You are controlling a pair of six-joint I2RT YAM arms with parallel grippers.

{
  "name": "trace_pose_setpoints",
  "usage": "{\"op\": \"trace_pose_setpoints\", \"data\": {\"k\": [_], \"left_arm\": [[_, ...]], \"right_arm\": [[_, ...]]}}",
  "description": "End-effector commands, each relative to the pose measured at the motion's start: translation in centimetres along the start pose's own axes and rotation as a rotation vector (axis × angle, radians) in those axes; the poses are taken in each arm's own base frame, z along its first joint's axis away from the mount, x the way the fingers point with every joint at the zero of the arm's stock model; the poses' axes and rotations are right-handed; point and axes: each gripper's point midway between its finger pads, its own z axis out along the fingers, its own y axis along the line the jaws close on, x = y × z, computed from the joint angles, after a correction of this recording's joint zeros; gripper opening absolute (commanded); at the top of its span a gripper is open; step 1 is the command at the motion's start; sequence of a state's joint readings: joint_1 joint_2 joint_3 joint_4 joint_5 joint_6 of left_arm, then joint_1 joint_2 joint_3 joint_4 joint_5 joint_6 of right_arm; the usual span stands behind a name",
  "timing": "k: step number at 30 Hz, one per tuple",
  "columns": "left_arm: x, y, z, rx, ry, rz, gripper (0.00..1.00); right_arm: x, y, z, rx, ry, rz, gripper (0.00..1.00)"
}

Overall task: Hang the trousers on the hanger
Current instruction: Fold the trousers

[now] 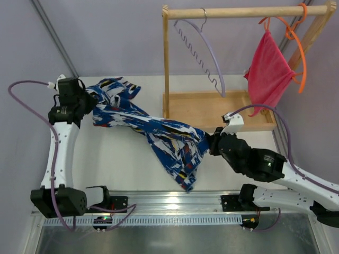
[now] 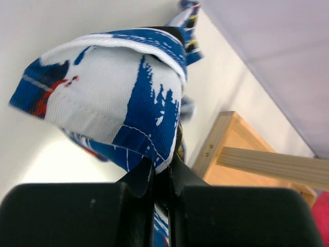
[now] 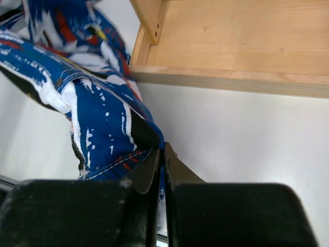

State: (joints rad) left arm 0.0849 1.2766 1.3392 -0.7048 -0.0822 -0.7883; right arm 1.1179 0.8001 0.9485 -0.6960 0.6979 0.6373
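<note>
**Both arms holding the garment, seen from the table's near edge.** The royal blue fabric trousers with white, red, black and yellow patches hang above the white tabletop, drawn out between the two arms. The left gripper has its jaws pressed together on a folded, hemmed edge at one end. The right gripper is likewise clamped on a fold at the other end, just in front of the pale wooden rack base.

In the overhead view the garment's long axis runs from 10 o'clock to 4 o'clock. A loose flap sags toward 6 o'clock beside the right gripper.

The thin pale lavender plastic hanger with the zigzag lower bar hangs by its silver hook from the wooden rail. It is bare, and well apart from the cloth.

From the right gripper the hanger lies at about 12 o'clock and higher up. From the left gripper it lies at about 2 o'clock, across the table. The right arm is therefore the nearer, and the cloth probably has to be carried up and away toward 12 o'clock.
</note>
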Motion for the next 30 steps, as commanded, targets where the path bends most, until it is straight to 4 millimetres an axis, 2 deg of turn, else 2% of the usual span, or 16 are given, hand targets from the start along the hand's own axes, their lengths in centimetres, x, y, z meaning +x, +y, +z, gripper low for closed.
{"op": "trace_pose_setpoints", "data": {"k": [1,3,5,9,10,14,15,16,17,18,20,21,22,25,27,30], "left_arm": [[-2.0,1.6,-3.9,-0.065,-0.072,0.072,0.00],[-1.0,1.4,-4.5,-0.038,-0.024,0.099,0.00],[0.1,1.6,-4.0,-0.032,0.023,0.112,0.00],[4.9,2.8,-1.4,-0.014,0.187,0.117,0.00],[6.9,3.5,-0.3,-0.016,0.243,0.117,0.00],[11.1,5.4,2.3,-0.056,0.368,0.140,0.00],[11.7,5.6,2.7,-0.063,0.388,0.143,0.00],[12.4,5.9,3.4,-0.073,0.420,0.145,0.00],[12.7,6.0,3.7,-0.072,0.429,0.146,0.00],[13.0,6.1,4.0,-0.074,0.435,0.144,0.00],[13.1,6.1,4.5,-0.078,0.436,0.144,0.00],[13.1,6.1,4.6,-0.079,0.432,0.145,0.00],[13.1,6.2,4.7,-0.083,0.432,0.147,0.00],[13.0,6.3,5.1,-0.093,0.431,0.155,0.00],[13.0,6.3,5.4,-0.097,0.435,0.159,0.00],[13.0,6.4,5.8,-0.105,0.438,0.165,0.00]], "right_arm": [[-2.7,-5.2,-3.1,0.193,-0.051,-0.009,0.04],[-2.8,-5.6,-3.5,0.197,-0.051,-0.011,0.04],[-1.7,-5.8,-2.9,0.206,-0.034,-0.039,0.04],[2.2,-4.9,-0.8,0.174,0.049,-0.093,0.04],[4.3,-4.0,0.1,0.127,0.098,-0.100,0.04],[7.9,-1.4,1.2,-0.013,0.205,-0.135,0.04],[8.1,-0.6,1.3,-0.057,0.215,-0.149,0.04],[8.5,-0.1,1.3,-0.092,0.234,-0.166,0.07],[9.1,0.9,0.9,-0.153,0.266,-0.171,0.23],[9.0,1.5,0.8,-0.186,0.268,-0.174,0.34],[8.6,2.5,0.4,-0.246,0.273,-0.201,0.49],[8.5,3.1,0.1,-0.277,0.280,-0.208,0.63],[8.1,3.5,-0.1,-0.299,0.277,-0.218,0.68],[7.4,4.0,-0.3,-0.317,0.281,-0.271,0.76],[7.6,4.6,-0.3,-0.345,0.310,-0.317,0.76],[6.9,5.9,-0.6,-0.395,0.312,-0.348,0.74]]}}
